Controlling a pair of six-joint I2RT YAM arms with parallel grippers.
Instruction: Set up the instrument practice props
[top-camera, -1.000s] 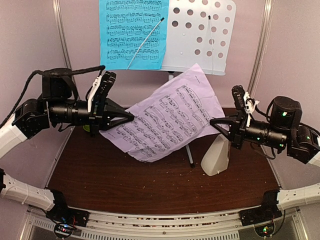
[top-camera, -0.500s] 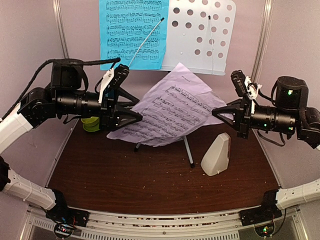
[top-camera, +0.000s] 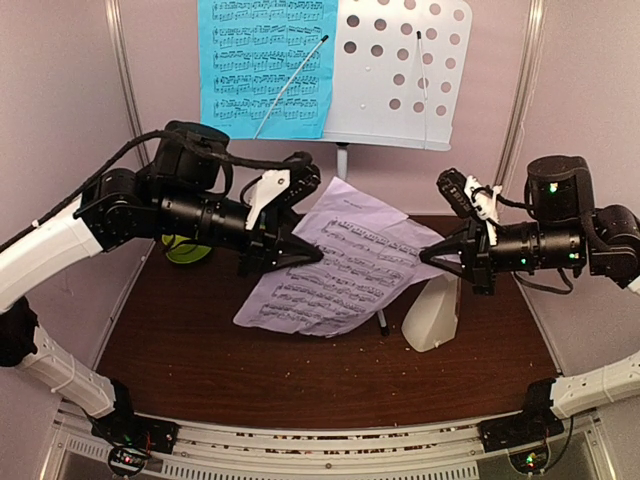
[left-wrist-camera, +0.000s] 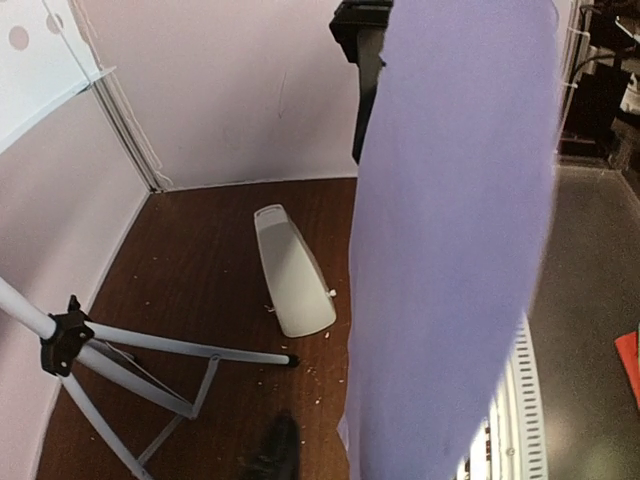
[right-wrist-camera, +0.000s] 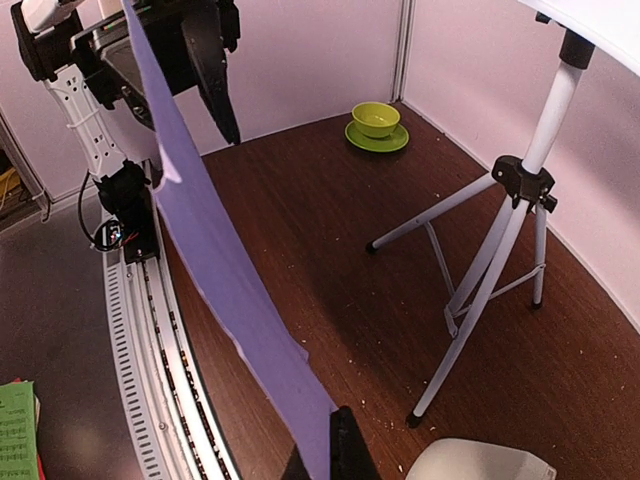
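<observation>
The white perforated music stand (top-camera: 400, 70) stands at the back on a silver tripod (right-wrist-camera: 490, 260). A cyan page (top-camera: 265, 65) rests on its left half. I hold the lilac page (top-camera: 345, 265) in the air over the table between both grippers. My left gripper (top-camera: 316, 256) is closing on its left part, and the page's left end hangs below it. In the left wrist view the page's blank back (left-wrist-camera: 450, 250) hides one finger; the other finger (left-wrist-camera: 275, 450) shows. My right gripper (top-camera: 428, 257) is shut on the page's right edge (right-wrist-camera: 325, 440). The cream metronome (top-camera: 432, 315) stands under the right gripper.
A lime-green bowl on a saucer (top-camera: 180, 250) sits at the back left of the brown table (top-camera: 200, 350) and shows in the right wrist view (right-wrist-camera: 378, 120). Tripod legs (left-wrist-camera: 130, 345) spread across the table's middle. Two thin wire page holders (top-camera: 290, 85) lie across the stand. Booth walls close in.
My left gripper has moved right and down towards the centre, and my right gripper has stayed about as high. The lilac page has gone slack, its left end drooping towards the table.
</observation>
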